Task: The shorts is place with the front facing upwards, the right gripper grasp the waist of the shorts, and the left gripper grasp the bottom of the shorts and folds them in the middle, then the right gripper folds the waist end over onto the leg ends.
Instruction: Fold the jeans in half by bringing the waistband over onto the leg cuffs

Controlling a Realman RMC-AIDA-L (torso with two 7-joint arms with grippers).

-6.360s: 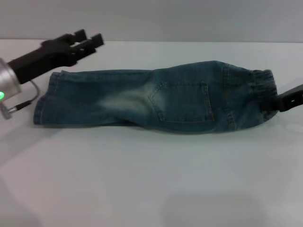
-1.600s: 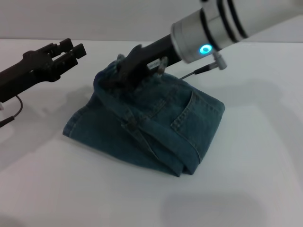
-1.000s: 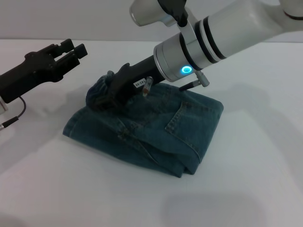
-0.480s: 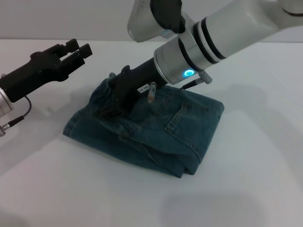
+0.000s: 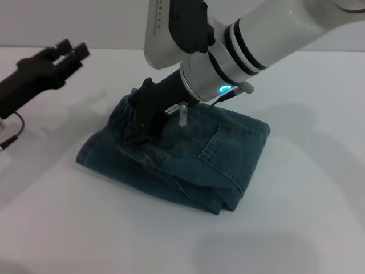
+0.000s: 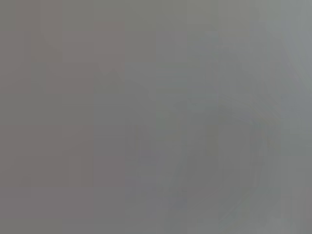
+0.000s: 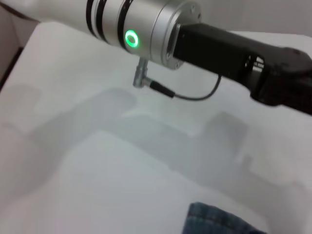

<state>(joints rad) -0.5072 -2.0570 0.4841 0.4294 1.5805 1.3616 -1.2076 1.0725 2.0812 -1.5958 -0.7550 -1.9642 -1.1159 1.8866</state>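
The blue-green denim shorts (image 5: 228, 142) lie folded into a short stack on the white table (image 5: 296, 217), a stitched pocket facing up. Their gathered waist (image 5: 121, 107) rests on the stack's far left part. My right gripper (image 5: 135, 137), black with a white label, points down onto the denim just beside the waist, open and holding nothing. The leg ends stick out from under the top layer at the left. My left gripper (image 5: 71, 50) hovers open above the table at the far left, apart from the shorts. The right wrist view shows a denim edge (image 7: 219, 222) and the left arm's green ring (image 7: 130, 39).
The white table stretches bare around the stack, at the front and to the right. A thin black cable (image 5: 12, 132) hangs from the left arm at the left edge. The left wrist view is a uniform grey with nothing to make out.
The shorts went from lying lengthwise to folded. My right gripper carried the waist leftwards over the legs, lowered it and let go. The left gripper drew back to the left.
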